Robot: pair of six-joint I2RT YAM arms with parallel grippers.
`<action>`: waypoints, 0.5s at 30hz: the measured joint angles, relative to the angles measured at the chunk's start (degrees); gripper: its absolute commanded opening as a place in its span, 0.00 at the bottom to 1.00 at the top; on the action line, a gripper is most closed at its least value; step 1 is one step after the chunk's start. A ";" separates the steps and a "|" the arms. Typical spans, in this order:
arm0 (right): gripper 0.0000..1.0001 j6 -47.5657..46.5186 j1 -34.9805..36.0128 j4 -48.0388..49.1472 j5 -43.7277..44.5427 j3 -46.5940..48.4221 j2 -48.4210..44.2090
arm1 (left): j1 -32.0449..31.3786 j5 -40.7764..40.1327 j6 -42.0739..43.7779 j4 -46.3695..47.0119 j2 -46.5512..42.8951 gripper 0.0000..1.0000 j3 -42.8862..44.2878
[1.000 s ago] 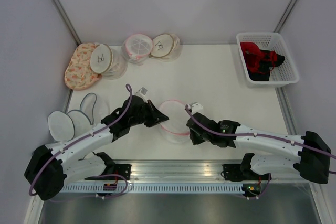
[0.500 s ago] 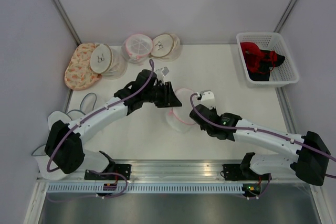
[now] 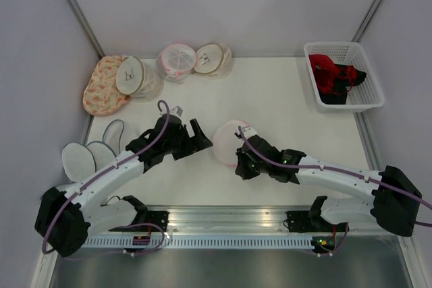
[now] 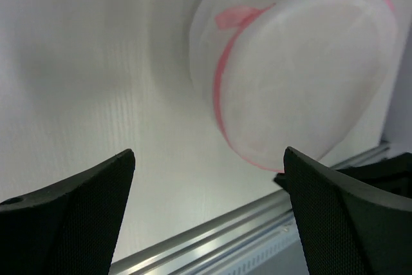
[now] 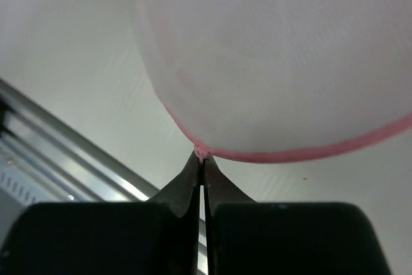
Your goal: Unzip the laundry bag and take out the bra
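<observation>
The white table [image 3: 283, 112] takes up most of what I can see, with the two white arms reaching in from its near edge: the left arm [image 3: 115, 173] angling toward the middle, the right arm [image 3: 337, 177] stretched low across the front. At the far right corner sits a white plastic slotted basket [image 3: 341, 46] with red and black garments [image 3: 334, 75] in it. Along the back and left are other pieces, a peach floral padded pouch [image 3: 101, 89], a round pink-ribbed mesh case [image 3: 177, 62], a beige round case [image 3: 210, 57] and a flat white oval disc [image 3: 77, 160].

The round white mesh laundry bag [image 3: 229, 138] with pink trim lies at the middle of the table toward the front, between the two grippers. Its pink seam looks closed as far as I can see, and I cannot make out a bra through the mesh.

The left gripper [image 3: 201, 136] hangs just beside the bag's left side with its black fingers [image 4: 84, 210] spread wide and nothing between them. The right gripper [image 5: 201, 159] is pressed tight together at the bag's near edge, pinching a small pink nub [image 5: 201, 150] on the trim.
</observation>
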 measured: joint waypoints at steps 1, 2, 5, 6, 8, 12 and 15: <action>0.01 0.02 0.00 1.90 -2.84 -0.13 0.46 | -0.02 1.09 -1.70 1.09 -2.21 1.00 -1.60; 0.01 0.02 0.04 3.65 -5.29 -0.13 1.05 | -0.09 2.60 -3.34 2.69 -3.80 1.00 -3.04; 0.00 0.07 0.57 8.04 -10.60 -0.13 2.89 | -0.79 6.78 -8.15 8.96 -5.29 1.00 -7.23; 0.00 0.09 0.70 8.92 -11.63 -0.13 3.34 | -1.01 7.80 -9.29 10.51 -5.07 1.00 -8.26; 0.00 0.09 1.09 10.67 -13.92 -0.09 4.44 | -1.36 10.21 -11.63 13.44 -3.89 1.00 -10.05; 0.00 0.13 2.16 13.09 -16.96 -0.04 5.51 | -2.32 12.87 -14.60 18.23 0.35 0.98 -10.80; 0.00 0.15 2.71 14.53 -18.32 -0.04 5.51 | -3.04 13.88 -16.68 22.18 2.64 0.74 -11.69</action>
